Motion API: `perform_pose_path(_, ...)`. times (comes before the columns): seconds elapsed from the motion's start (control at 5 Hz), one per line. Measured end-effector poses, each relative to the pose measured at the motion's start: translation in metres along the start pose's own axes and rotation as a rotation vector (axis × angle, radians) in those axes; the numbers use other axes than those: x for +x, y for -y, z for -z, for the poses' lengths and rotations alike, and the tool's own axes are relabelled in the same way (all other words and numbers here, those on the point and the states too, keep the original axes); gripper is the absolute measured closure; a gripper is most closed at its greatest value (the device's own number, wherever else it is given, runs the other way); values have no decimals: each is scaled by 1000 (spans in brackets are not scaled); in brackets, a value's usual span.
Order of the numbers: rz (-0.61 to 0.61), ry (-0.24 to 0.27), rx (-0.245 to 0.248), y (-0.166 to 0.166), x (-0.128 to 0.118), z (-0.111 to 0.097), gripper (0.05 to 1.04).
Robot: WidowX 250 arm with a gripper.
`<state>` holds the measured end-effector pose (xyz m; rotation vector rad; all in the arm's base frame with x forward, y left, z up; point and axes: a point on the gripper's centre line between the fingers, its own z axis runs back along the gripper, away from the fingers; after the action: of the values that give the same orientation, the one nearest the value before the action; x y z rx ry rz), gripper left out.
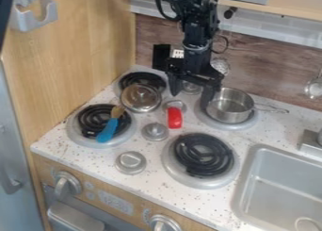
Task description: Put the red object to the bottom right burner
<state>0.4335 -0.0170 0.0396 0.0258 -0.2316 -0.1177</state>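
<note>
Gripper (190,97) spread wide, holding nothing, at the rear burners; its right-hand finger in the view is close beside the steel pot (230,106); red object (175,118) lies mid-stove, near a round knob (155,131); a strip of counter (171,135) separates it from the bottom right burner (170,166); sink rim (244,182) runs beside that burner.

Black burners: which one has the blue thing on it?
The front left burner, with the blue tool lying across it. The back right burner has a pot, the back left burner a round metal thing, and the front right burner bare coils.
</note>
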Motion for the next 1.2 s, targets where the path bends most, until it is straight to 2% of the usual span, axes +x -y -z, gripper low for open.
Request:
perform_pose_path(0.2,-11,-54,-5,0,-11,19,85)
perform_pose_path(0.4,-85,-86,-12,-6,-12,39,85)
perform_pose_path(0.6,-167,-63,-32,-17,-3,47,85)
perform_pose_path(0.8,-292,-38,-8,-38,6,56,85)
perform_pose_path(1.0,-333,-34,0,-47,15,53,85)
perform_pose_path(1.2,-382,-26,28,-56,16,51,85)
